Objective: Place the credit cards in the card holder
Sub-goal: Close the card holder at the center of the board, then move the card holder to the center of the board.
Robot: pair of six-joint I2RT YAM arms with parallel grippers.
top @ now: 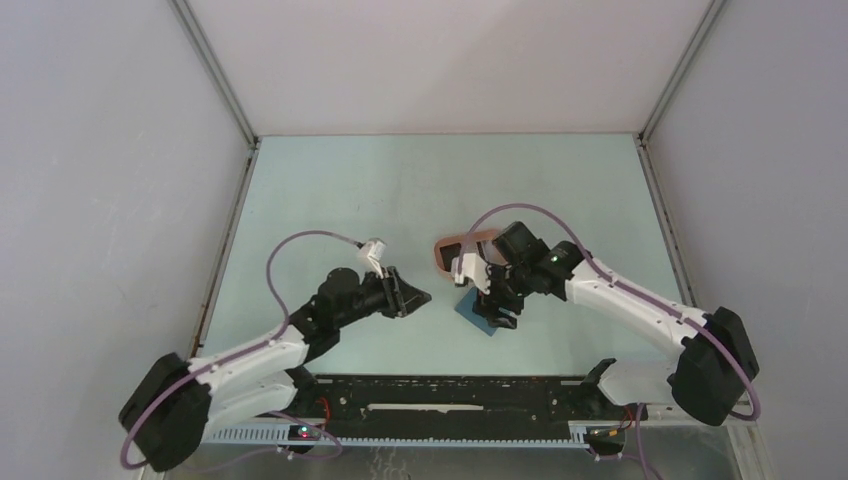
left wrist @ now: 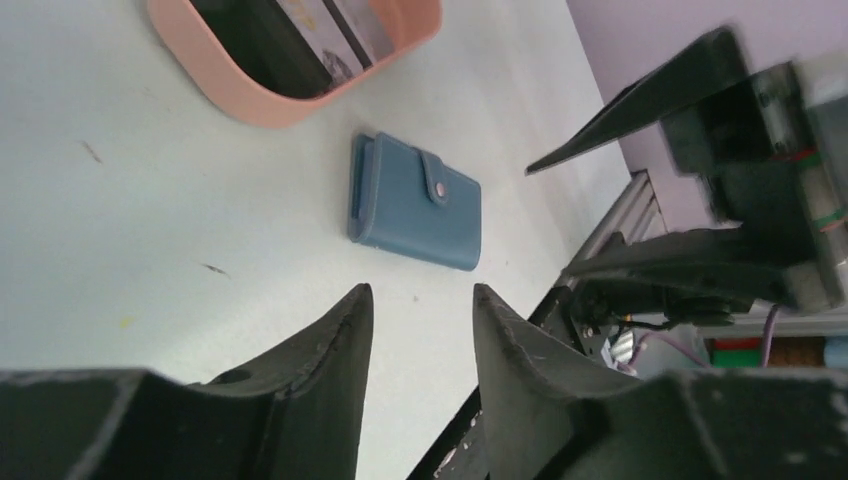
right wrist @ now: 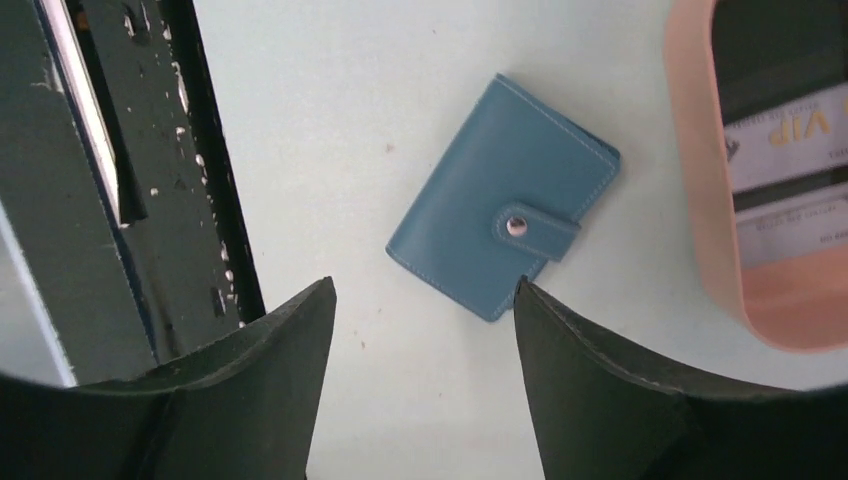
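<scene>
Pale green table [top: 400,190] filled the cell, with plain grey walls on the left, far and right sides. At the left, the left gripper [left wrist: 420,300] reached rightward low over the table. Its jaws were parted and there was nothing between them. Just right of it, near the middle of the table, the card holder [right wrist: 500,210] lay flat and folded shut, with its snap tab [right wrist: 535,228] fastened over the front. On the far side of the holder, near it but apart, sat a salmon-pink tray [right wrist: 695,200]. The credit cards [right wrist: 790,150] lay inside the tray, pale printed faces showing beside a black one. None was in the holder. From the right, the right gripper [right wrist: 425,290] hung directly over the card holder, released, jaws spread wide and gripping nothing. One fingertip overlapped the holder's near edge in the wrist view, but was not touching it.
</scene>
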